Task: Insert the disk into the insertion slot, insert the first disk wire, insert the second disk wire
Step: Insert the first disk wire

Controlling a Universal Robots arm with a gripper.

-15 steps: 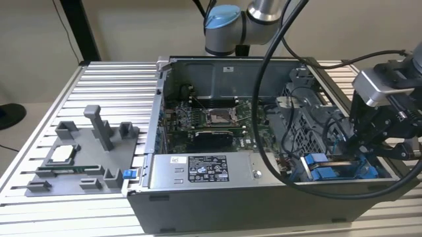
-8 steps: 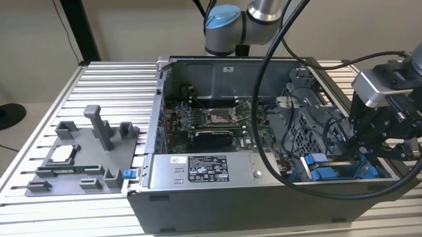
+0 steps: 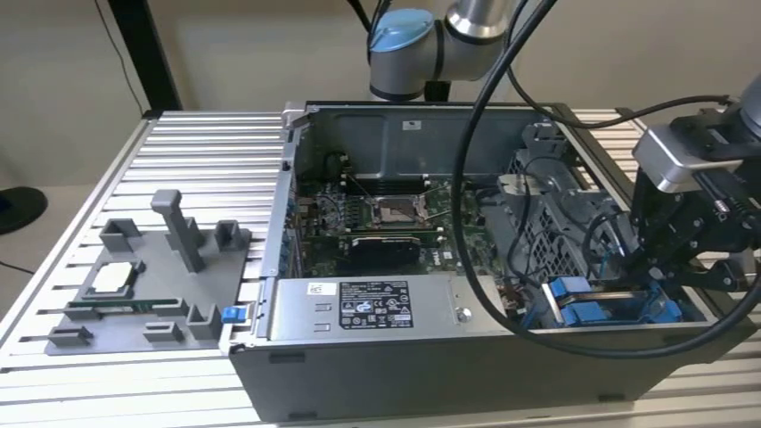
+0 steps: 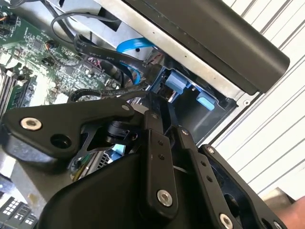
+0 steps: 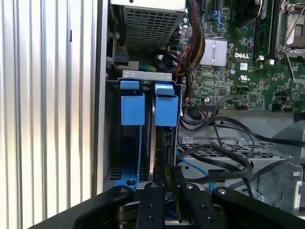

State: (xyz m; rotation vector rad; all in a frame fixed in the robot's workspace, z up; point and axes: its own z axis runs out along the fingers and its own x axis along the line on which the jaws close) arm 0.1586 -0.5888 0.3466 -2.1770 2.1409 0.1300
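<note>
The insertion slot (image 5: 125, 143) is a grey metal bay with blue plastic rails at the case's front corner, on the exterior view's right (image 3: 559, 314). The disk (image 5: 160, 143) stands edge-on inside the bay, and its blue carrier tab (image 5: 167, 109) sits beside a second blue tab (image 5: 132, 108). My gripper (image 5: 168, 172) is shut on a disk wire's plug beside the disk's near edge, its black fingers (image 5: 151, 200) converging there. In the second wrist view the gripper (image 4: 161, 112) tapers toward the blue carrier (image 4: 172, 85). In the exterior view the gripper (image 3: 673, 275) hangs just over the bay. Loose black wires (image 5: 224, 143) and a blue cable (image 5: 191, 165) lie beside the bay.
The open computer case (image 3: 393, 374) lies on a ribbed aluminium table (image 3: 202, 143). A grey power-supply box (image 3: 369, 308) runs along the case's front. A perforated metal cage (image 3: 559, 223) and the motherboard (image 3: 393, 218) sit behind the bay. A grey fixture tray (image 3: 149, 276) stands on the exterior view's left.
</note>
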